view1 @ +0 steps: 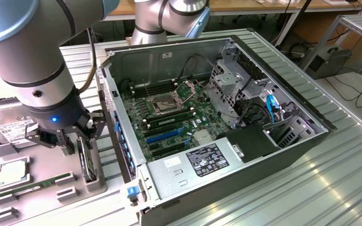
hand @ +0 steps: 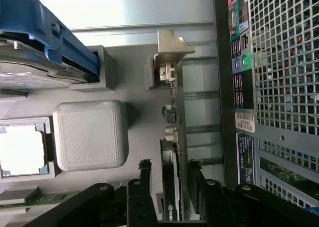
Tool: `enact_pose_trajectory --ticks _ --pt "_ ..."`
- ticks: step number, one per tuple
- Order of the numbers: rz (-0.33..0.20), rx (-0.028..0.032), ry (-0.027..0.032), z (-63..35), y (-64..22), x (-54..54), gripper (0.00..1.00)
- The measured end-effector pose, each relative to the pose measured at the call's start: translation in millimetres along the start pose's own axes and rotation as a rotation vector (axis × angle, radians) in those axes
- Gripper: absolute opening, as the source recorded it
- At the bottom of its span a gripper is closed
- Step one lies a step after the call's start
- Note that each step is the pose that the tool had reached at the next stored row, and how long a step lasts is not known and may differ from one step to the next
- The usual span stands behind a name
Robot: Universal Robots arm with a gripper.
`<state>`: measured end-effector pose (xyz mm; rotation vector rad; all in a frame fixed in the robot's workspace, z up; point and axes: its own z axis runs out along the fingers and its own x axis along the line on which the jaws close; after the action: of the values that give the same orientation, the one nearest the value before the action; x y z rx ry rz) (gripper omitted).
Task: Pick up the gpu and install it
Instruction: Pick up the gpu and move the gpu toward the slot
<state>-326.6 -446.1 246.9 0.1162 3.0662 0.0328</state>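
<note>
Ribbed metal table (view1: 332, 188) carries an open case (view1: 168, 56); the released hand (hand: 168, 165) straddles the upright gpu (hand: 171, 197); desk (view1: 250, 5) behind.

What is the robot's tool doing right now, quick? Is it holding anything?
The tool is open, with one finger on each side of the gpu, not closed on it.

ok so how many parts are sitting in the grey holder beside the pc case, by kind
gpu: 1
hard drive: 1
cpu: 1
ram stick: 1
total: 4
</note>
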Motion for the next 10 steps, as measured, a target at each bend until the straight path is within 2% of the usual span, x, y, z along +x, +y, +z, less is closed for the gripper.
enact_pose_trajectory --ticks 4,10 --pt "0.0 -0.0037 0.0004 2.6 0.0 0.2 0.42" --pt "0.0 -0.0039 0.0005 5.0 0.3 0.4 0.42"
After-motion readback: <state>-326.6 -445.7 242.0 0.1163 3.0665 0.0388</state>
